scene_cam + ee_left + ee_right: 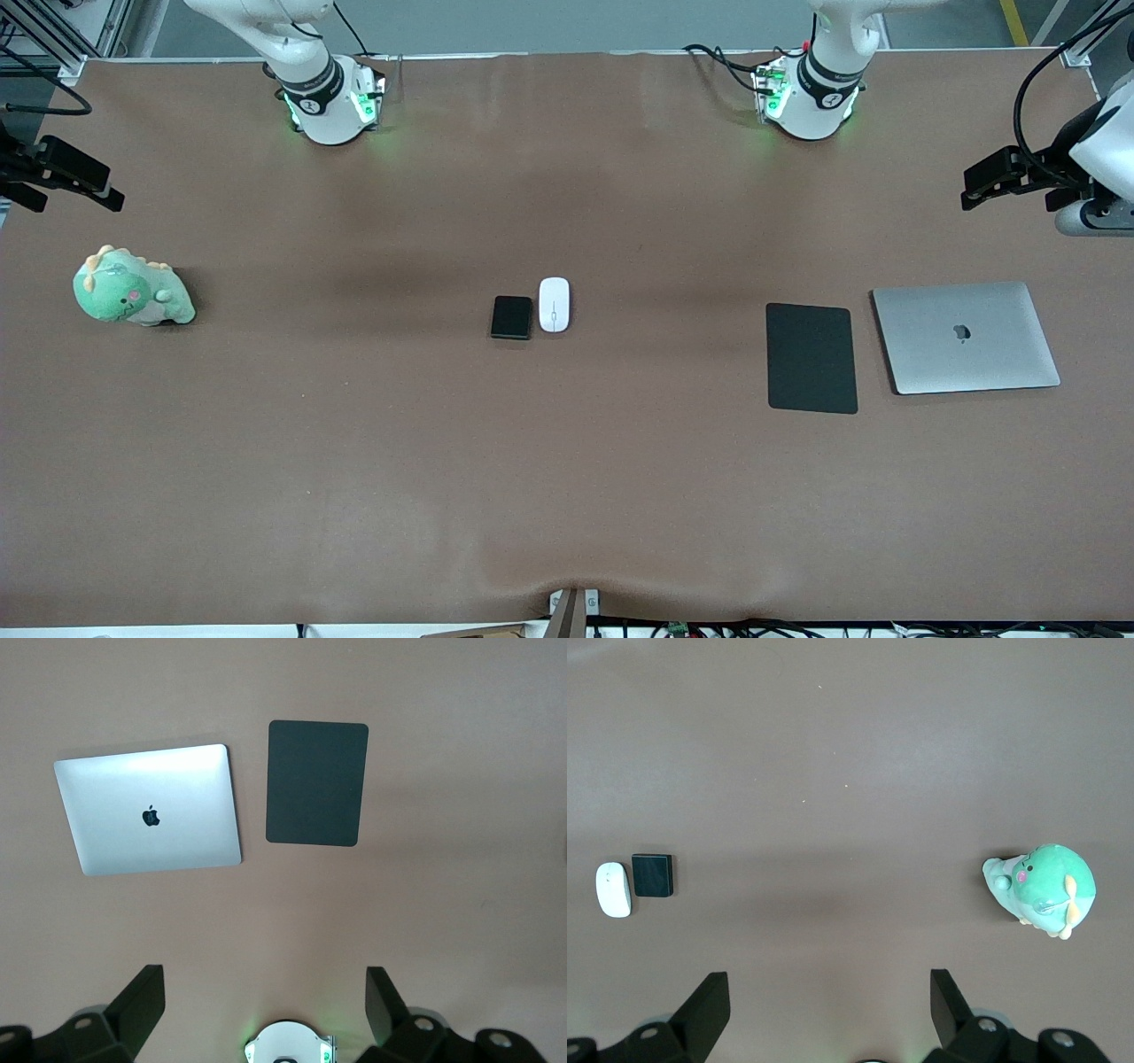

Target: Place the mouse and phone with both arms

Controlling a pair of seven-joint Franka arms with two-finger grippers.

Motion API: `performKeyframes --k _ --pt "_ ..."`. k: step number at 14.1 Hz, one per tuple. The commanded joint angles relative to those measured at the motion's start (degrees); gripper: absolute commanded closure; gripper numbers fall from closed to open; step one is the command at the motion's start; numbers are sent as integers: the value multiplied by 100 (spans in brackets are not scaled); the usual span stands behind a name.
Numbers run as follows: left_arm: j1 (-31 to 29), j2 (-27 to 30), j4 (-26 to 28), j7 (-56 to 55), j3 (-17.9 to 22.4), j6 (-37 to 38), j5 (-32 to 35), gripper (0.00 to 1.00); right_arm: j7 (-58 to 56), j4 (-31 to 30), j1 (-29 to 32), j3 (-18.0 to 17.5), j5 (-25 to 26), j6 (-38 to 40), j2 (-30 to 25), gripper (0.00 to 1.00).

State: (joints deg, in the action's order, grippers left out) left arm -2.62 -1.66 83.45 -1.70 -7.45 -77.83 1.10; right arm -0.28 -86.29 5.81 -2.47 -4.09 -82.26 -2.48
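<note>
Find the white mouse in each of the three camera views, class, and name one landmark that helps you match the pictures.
Front view: the mouse lies mid-table, right beside the phone.
Left wrist view: not in it; only the laptop and mouse pad show.
Right wrist view: the mouse sits near the picture's edge, beside the phone.
Shared landmark: the phone beside the mouse, seen in the front and right wrist views.

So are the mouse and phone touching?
Apart. The front view shows a thin strip of brown table between the phone and the mouse; the right wrist view shows the same gap.
</note>
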Motion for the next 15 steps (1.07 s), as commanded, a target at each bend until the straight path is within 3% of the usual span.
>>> performKeyframes --k 1,9,15 --pt "-45 43 -39 82 -19 22 -66 0 -25 112 96 -60 48 44 54 0" --pt "332 -246 -127 -128 -133 -39 -74 0 -25 112 113 -60 48 44 54 0" --pt "744 -519 -127 -1436 -248 -478 -505 0 -25 112 122 -60 48 44 54 0"
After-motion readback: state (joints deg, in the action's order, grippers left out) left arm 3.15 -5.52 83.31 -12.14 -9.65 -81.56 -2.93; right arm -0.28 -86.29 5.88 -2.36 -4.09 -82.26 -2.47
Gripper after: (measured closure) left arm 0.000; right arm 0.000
